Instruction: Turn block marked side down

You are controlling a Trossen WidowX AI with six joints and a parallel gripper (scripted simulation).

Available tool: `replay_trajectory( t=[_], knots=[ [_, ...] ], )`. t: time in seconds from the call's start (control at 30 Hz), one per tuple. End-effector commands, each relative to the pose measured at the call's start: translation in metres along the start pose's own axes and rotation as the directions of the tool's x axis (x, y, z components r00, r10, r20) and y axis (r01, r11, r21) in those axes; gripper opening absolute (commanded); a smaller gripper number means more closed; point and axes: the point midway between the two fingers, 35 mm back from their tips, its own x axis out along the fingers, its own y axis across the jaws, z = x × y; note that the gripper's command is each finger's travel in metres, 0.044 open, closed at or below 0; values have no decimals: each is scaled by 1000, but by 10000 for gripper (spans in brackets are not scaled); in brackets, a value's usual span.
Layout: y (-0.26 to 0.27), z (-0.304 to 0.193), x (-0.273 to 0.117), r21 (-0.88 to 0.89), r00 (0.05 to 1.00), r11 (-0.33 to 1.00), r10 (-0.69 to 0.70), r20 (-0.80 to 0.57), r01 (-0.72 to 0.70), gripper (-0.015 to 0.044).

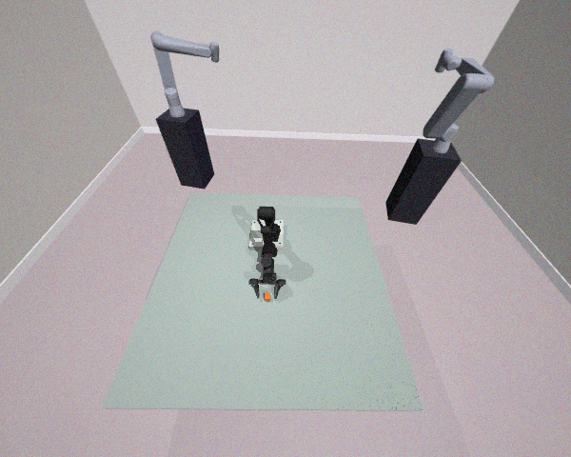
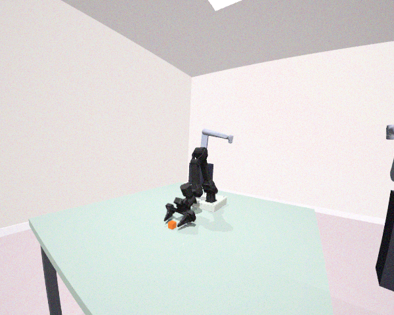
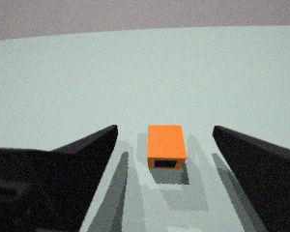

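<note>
With the small orange cube-shaped block [image 1: 266, 297] [image 2: 171, 225] [image 3: 166, 141] resting flat on the pale green tabletop surface [image 1: 276, 364] [image 2: 197, 271] [image 3: 184, 72], you have your black metal-looking jaws [image 1: 266, 297] [image 2: 171, 224] spread wide apart, one finger off each side and nothing held. The dark rectangular mark [image 3: 165, 163] is on the side facing back toward the black jointed arm [image 1: 268, 248] [image 2: 199, 176], so one quarter turn should still be needed. If you regrip, first back off enough to tip the jaws steeply down, then lower them evenly over the two unmarked sides and close squarely, well short of scraping the surface. Lift just enough for the corners to clear, then swing the jaws outward toward level, so the marked side rolls underneath. Tilt the other way and you would likely bring it up on top; let go only once the block sits flat
</note>
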Motion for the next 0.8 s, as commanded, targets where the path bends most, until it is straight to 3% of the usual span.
replay_trajectory(
  t=[0.0,0.37,0.57,0.77],
  knots=[
    [1,-1,-1,-6,1000,1000,5,-2,-5,440],
    [1,-1,0,-5,1000,1000,6,-8,-6,440],
    [1,14,5,0,980,1000,7,-198,-7,440],
    [1,46,-23,-2,927,1000,3,-376,-4,440]
  ],
)
